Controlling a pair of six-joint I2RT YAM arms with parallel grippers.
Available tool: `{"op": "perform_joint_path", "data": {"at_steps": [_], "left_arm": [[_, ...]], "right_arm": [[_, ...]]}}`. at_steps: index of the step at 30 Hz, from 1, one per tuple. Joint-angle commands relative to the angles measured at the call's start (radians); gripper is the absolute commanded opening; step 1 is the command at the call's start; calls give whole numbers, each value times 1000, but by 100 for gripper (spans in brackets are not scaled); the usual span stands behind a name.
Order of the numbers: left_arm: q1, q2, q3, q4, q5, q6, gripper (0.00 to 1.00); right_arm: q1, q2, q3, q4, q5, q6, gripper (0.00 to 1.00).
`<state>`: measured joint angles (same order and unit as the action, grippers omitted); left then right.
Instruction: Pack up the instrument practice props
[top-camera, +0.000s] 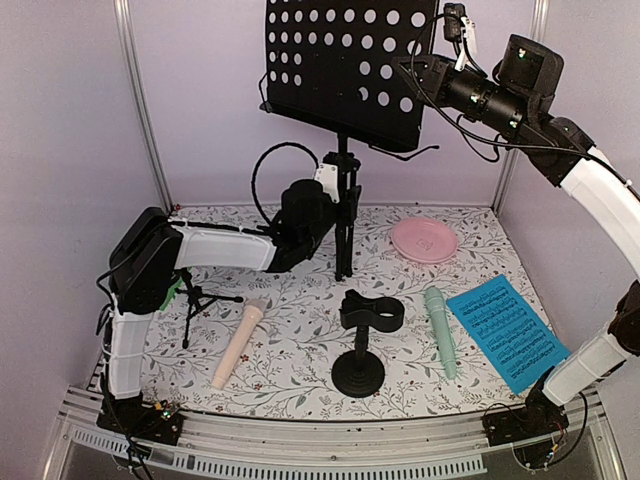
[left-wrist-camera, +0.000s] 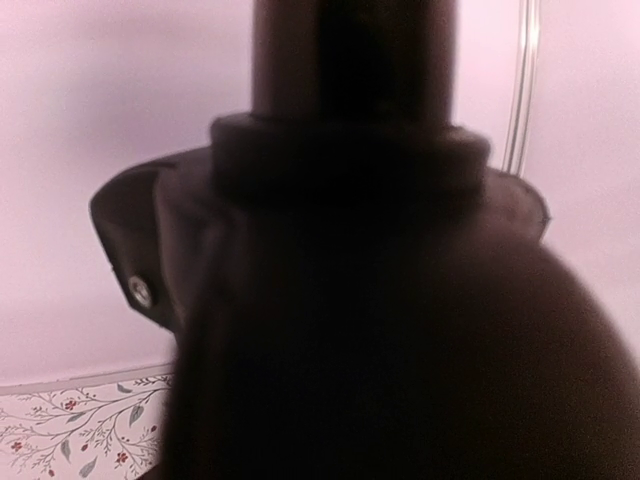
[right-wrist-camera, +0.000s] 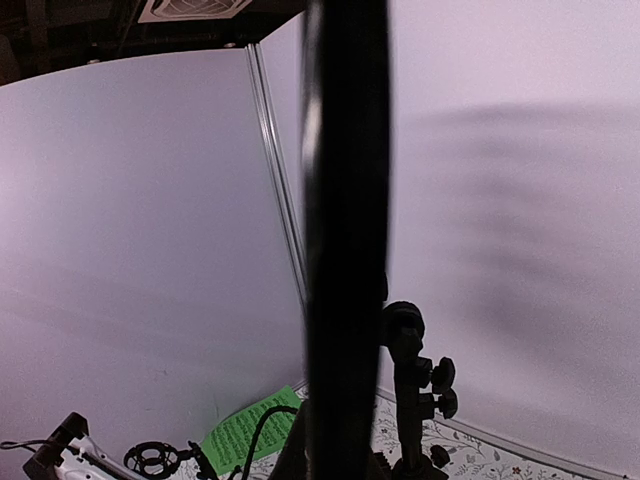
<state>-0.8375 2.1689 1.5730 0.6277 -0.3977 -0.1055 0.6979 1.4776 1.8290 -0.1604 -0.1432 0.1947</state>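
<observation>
The black perforated music stand (top-camera: 345, 60) stands at the back on its tripod pole (top-camera: 345, 215). My left gripper (top-camera: 335, 195) is shut on the pole, which fills the left wrist view (left-wrist-camera: 350, 300). My right gripper (top-camera: 412, 72) is shut on the right edge of the stand's desk, seen edge-on in the right wrist view (right-wrist-camera: 345, 250). The beige microphone (top-camera: 238, 345), the mint microphone (top-camera: 440, 332) and the blue page (top-camera: 505, 332) lie on the table. One mic holder (top-camera: 362, 345) stands at centre front. The other mic holder (top-camera: 198, 300) is beside my left arm. The green page (right-wrist-camera: 245, 432) lies at the left.
A round pink plate (top-camera: 424, 240) lies right of the stand's pole. The floral table cover (top-camera: 300, 380) is walled in by pale panels on three sides. The left arm's cable (top-camera: 262, 170) loops up behind the gripper.
</observation>
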Motion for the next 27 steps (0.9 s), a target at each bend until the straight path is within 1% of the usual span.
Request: {"op": "perform_joint_path", "data": {"at_steps": [1,7,14,18,23,27], "left_arm": [[-4,-67,-60,-61,-15,124,46],[-22,-159,-124,-125,24,224,45],[-25,-292,-218,-224,71,252,45],[-28,-326,-213,-350,78,269,41],[-31,-367,-215,-436,85,270,41],[-32,-375,-187,-506,112,240,37]], "right_arm": [[22,-65,59,187,-53,68,0],[22,-74,70,188,-28,62,0],[22,-89,49,201,11,60,0],[22,-101,36,177,81,61,0],[22,-141,-47,177,194,90,0],[22,-155,-82,179,213,102,0]]}}
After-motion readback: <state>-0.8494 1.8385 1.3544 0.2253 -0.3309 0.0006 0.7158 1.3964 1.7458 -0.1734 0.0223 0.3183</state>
